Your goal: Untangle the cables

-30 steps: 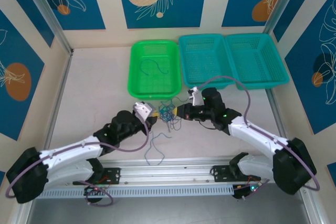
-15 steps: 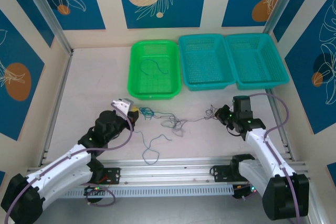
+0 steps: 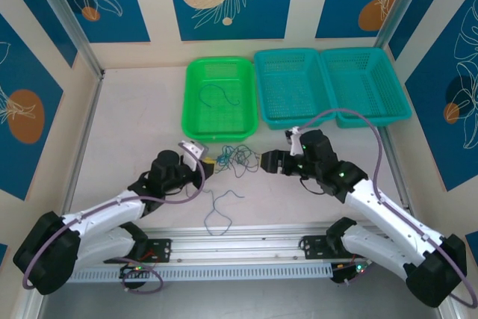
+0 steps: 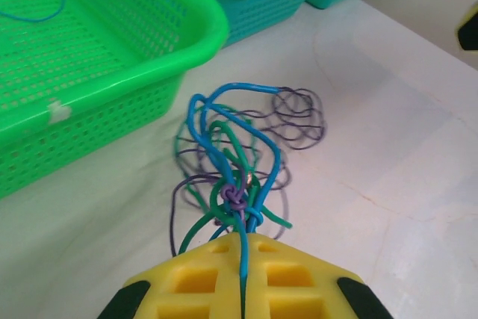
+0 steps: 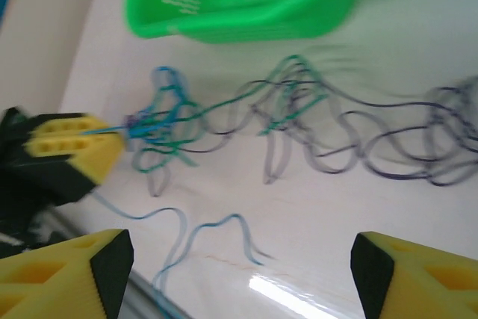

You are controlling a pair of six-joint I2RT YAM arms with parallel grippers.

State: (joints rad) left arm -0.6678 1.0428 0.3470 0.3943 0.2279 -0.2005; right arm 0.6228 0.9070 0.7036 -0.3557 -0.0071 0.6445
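The cables (image 3: 237, 157) lie as a loose tangle of thin blue, green and dark purple wires on the table in front of the green basket. My left gripper (image 3: 212, 162) is shut on a blue strand at the tangle's knotted left end (image 4: 233, 198); the yellow fingers (image 4: 202, 274) are pressed together around it. The right gripper (image 3: 267, 162) hovers at the tangle's right side, open, with its fingers (image 5: 71, 270) wide apart and nothing between them. In the right wrist view the tangle (image 5: 295, 98) stretches across the table from the left gripper (image 5: 116, 136).
A separate light-blue strand (image 3: 221, 208) curls on the table near the front rail (image 3: 239, 235). The green basket (image 3: 188, 110) holds one blue wire (image 3: 218, 93). Two teal baskets (image 3: 328, 113) stand to its right at the back.
Half a second ago the arms were apart with the cables stretched between them. Both grippers have come back together, the tangle has bunched up, and the right gripper has let go.
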